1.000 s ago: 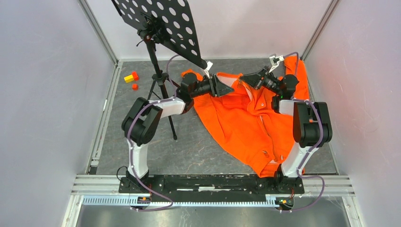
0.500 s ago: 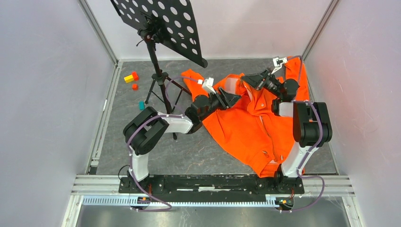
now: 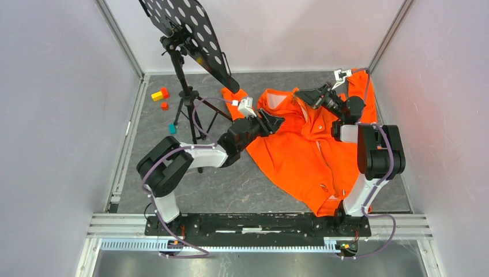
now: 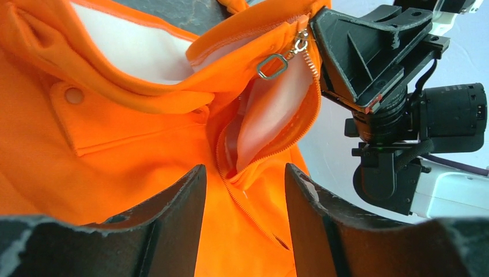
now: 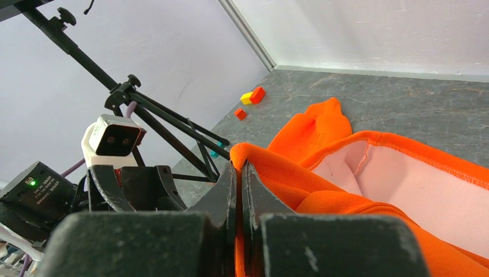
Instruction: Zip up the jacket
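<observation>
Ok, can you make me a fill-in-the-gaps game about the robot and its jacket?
The jacket is bright ____. The jaws of the ____ arm pinch its fabric. The jaws of the left arm stand ____, holding nothing. The black music stand stands on a three-legged ____.
Missing words: orange; right; open; tripod.

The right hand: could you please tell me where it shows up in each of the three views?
Top external: the right hand sits upper centre-right, shut on the collar edge of the jacket.
Left wrist: upper right, clamped just beside the zipper slider.
Right wrist: bottom centre, its own fingers pinching orange fabric.
Shared landmark: the jacket's orange collar edge with its pale lining.
</observation>
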Robot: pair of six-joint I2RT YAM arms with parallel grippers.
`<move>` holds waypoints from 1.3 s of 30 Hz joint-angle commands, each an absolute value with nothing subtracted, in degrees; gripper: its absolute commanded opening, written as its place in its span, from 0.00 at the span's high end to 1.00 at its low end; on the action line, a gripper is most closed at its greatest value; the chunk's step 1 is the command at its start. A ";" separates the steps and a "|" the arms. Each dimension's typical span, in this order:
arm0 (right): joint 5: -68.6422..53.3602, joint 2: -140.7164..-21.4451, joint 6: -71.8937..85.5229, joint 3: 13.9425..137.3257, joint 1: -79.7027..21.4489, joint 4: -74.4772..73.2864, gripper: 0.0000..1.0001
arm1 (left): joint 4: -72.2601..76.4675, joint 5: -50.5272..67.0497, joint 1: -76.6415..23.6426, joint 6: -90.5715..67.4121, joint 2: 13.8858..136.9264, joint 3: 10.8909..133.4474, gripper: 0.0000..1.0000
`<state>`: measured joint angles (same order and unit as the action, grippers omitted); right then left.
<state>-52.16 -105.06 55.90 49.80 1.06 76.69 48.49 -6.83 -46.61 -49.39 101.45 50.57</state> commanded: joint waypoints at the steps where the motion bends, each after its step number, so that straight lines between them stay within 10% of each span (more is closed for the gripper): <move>1: -51.37 -102.83 56.34 50.67 0.87 81.23 1.00 | 53.86 -3.63 -46.41 -48.51 105.52 55.34 0.42; 11: -51.42 -103.44 56.51 49.83 0.97 82.07 1.00 | 60.73 0.34 -46.50 -53.28 114.32 61.97 0.64; 39: -51.86 -104.59 60.97 50.36 0.97 86.83 1.00 | 78.85 1.78 -42.66 -64.45 126.42 70.70 0.27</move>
